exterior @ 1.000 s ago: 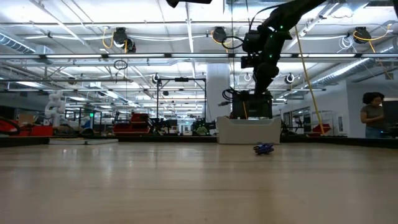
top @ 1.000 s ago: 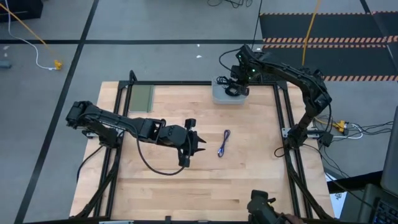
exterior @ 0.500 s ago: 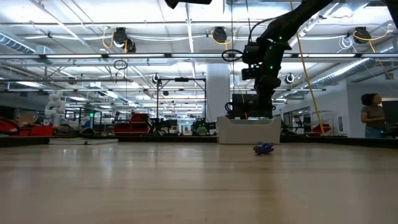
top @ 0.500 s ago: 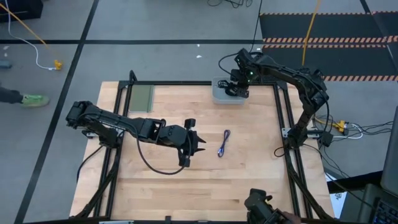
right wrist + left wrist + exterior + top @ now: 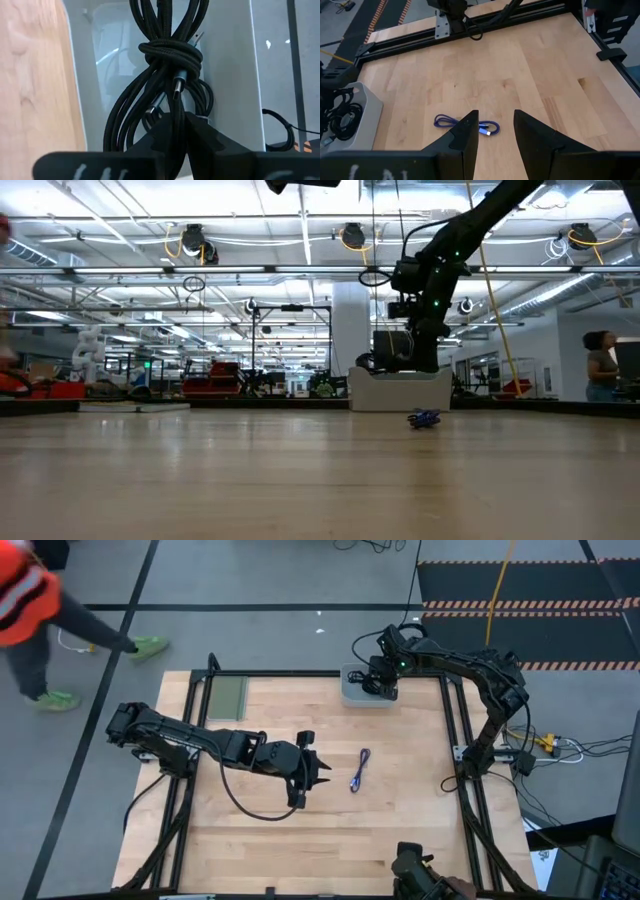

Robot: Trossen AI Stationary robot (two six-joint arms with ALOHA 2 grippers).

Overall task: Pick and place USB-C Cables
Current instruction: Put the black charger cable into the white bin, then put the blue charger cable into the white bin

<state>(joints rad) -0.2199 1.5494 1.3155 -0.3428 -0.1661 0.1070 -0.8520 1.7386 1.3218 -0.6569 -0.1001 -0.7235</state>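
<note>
Our right wrist view shows the right gripper (image 5: 176, 131) clenched on a black coiled cable (image 5: 172, 60), hanging inside the grey bin (image 5: 95, 75). Left gripper (image 5: 492, 131) open; blue cable (image 5: 466, 124) just ahead.

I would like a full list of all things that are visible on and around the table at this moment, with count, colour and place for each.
Black braided USB-C cable bundle: one, black, held over the bin by the right gripper.
Blue-purple folded USB-C cable: one, blue-purple, on the table's middle.
Pale grey plastic bin: one, grey, at the table's far edge.
Light wooden table: one, light wood.
Green panel: one, far left corner of the table.
Person in orange vest: one, on the floor beyond the table.
Left gripper: open, beside the blue-purple cable.
Right gripper: shut on the black bundle.
</note>
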